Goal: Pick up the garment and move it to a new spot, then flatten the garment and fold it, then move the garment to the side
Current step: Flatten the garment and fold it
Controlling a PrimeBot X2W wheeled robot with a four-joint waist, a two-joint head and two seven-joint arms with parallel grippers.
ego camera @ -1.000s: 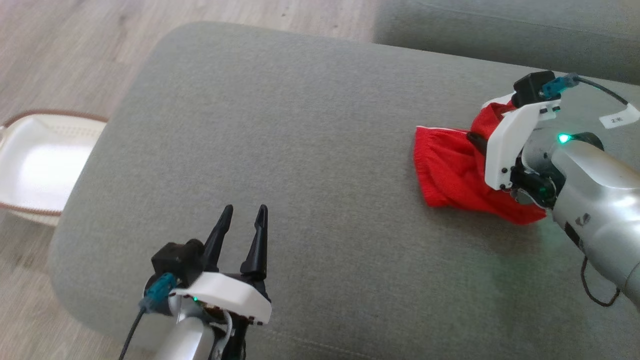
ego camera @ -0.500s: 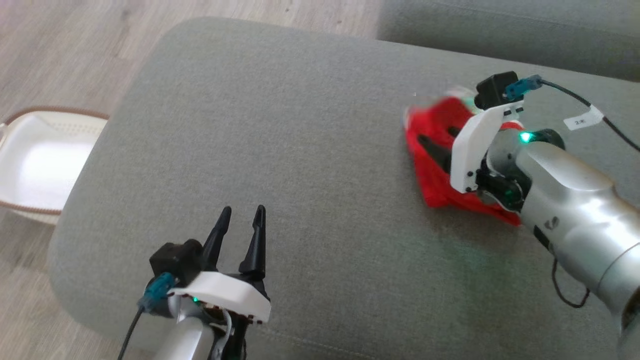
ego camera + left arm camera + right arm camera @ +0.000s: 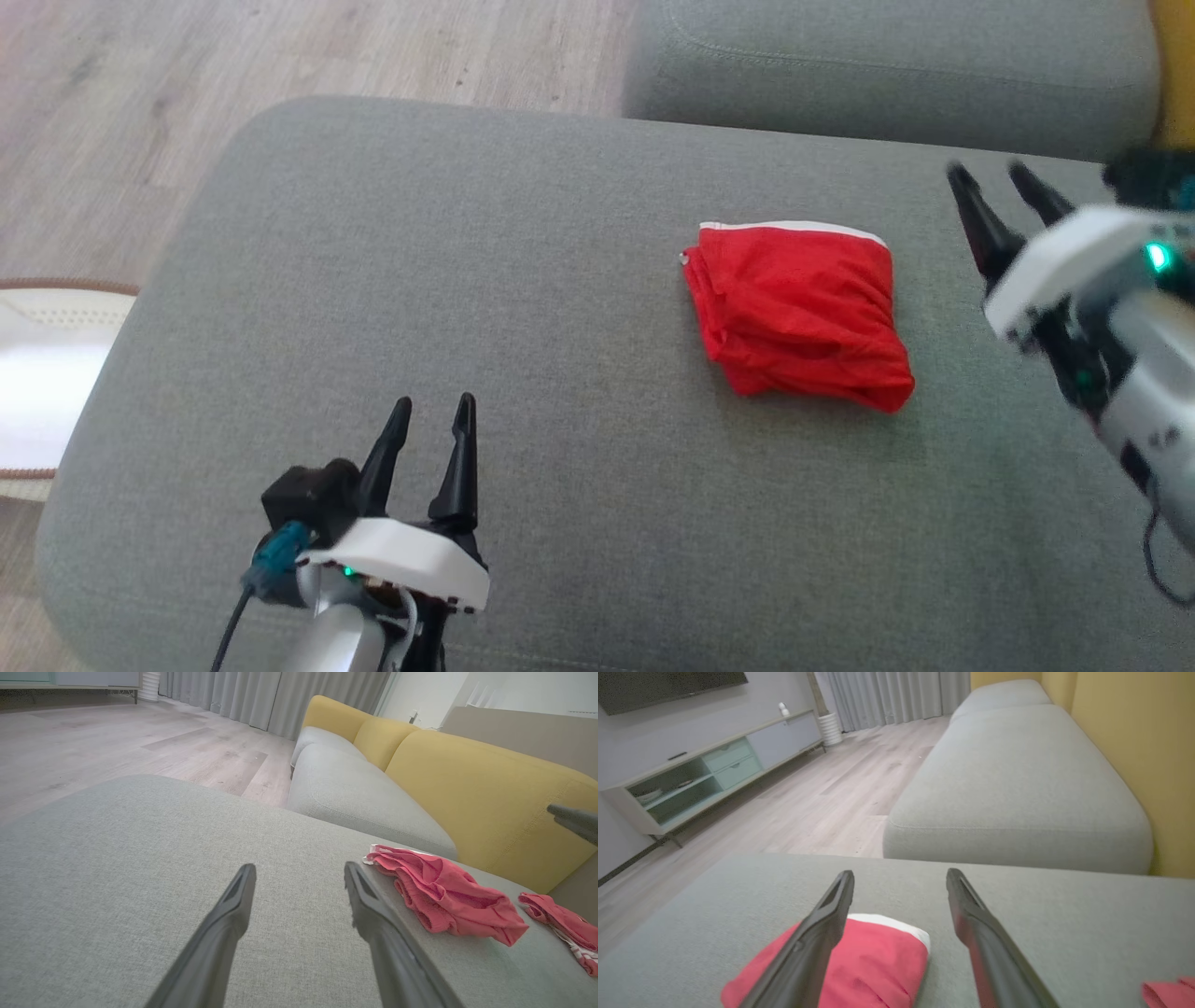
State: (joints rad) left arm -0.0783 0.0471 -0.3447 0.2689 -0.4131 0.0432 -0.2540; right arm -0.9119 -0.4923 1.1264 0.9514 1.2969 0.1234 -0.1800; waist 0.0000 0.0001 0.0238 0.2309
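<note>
The garment is a red piece with a white band along its far edge, folded into a compact bundle on the grey sofa cushion. It also shows in the left wrist view and under the fingers in the right wrist view. My right gripper stands open, raised to the right of the garment, holding nothing. My left gripper is open over bare cushion at the lower left, well apart from the garment.
A second red cloth lies further right on the cushion. A yellow sofa back rises behind. Another grey seat cushion adjoins at the back. A white basket stands on the wood floor to the left.
My right gripper opened, let go of the garment and pulled back up to the right. The garment now lies folded on the cushion. The head camera shifted.
</note>
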